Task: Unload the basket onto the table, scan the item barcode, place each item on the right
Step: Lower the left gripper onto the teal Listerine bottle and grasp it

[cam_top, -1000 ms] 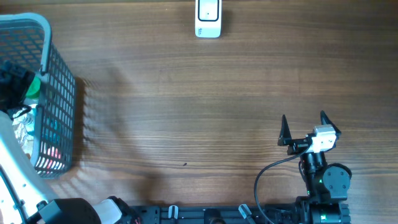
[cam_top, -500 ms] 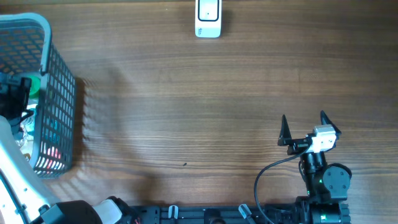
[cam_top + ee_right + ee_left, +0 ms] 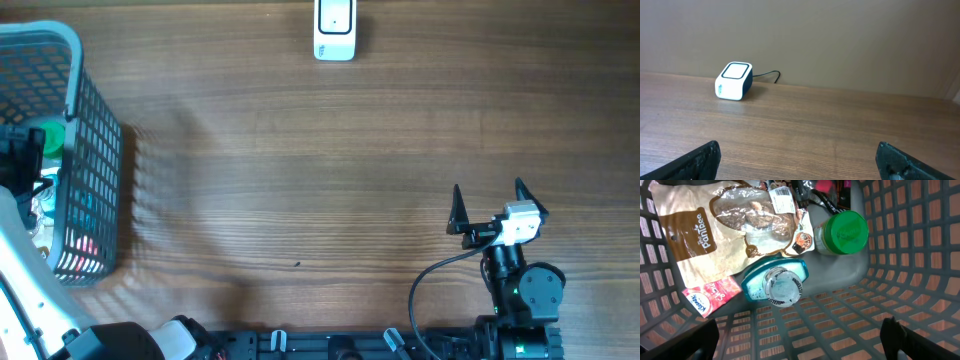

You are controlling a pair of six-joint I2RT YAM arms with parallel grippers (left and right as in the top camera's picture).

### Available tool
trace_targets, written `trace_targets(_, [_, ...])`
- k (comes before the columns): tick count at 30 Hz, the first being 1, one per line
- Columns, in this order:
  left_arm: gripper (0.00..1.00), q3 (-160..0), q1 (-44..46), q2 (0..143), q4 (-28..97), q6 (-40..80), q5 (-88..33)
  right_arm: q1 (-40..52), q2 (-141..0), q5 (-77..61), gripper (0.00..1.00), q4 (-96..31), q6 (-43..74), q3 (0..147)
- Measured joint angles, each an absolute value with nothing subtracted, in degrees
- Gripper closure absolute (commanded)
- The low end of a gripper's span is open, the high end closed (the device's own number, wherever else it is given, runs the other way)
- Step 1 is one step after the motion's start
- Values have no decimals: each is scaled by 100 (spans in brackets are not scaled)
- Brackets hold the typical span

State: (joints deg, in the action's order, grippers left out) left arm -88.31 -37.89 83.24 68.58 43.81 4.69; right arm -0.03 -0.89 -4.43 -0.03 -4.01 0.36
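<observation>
Several items lie in the grey mesh basket (image 3: 95, 150) at the table's left edge. Among them are a teal bottle with a clear cap (image 3: 775, 282), a green-lidded jar (image 3: 842, 232), a brown snack pouch (image 3: 705, 230) and a pink packet (image 3: 710, 295). My left gripper (image 3: 799, 340) hangs open inside the basket, above the teal bottle and holding nothing. The white barcode scanner (image 3: 334, 30) stands at the table's far edge, and the right wrist view shows the scanner (image 3: 733, 81) too. Over the wood at the near right, my right gripper (image 3: 490, 200) is open and empty.
The basket's mesh walls (image 3: 900, 255) close in around my left gripper on all sides. A black cable (image 3: 767, 74) runs from the scanner along the back wall. Bare wooden tabletop (image 3: 320, 180) stretches between basket, scanner and right arm.
My left gripper has shifted slightly toward the table's near edge inside the basket. The right arm and the scanner have not moved.
</observation>
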Motion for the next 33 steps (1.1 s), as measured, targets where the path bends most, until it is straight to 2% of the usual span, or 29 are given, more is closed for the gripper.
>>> trace_targets(17, [0, -8276, -3789, 8326, 6845, 4431, 489, -3, -89, -443, 0, -3, -401, 36])
trace_targets(33, [0, -8276, -3854, 8820, 6528, 5714, 491, -3, -89, -440, 0, -3, -401, 36])
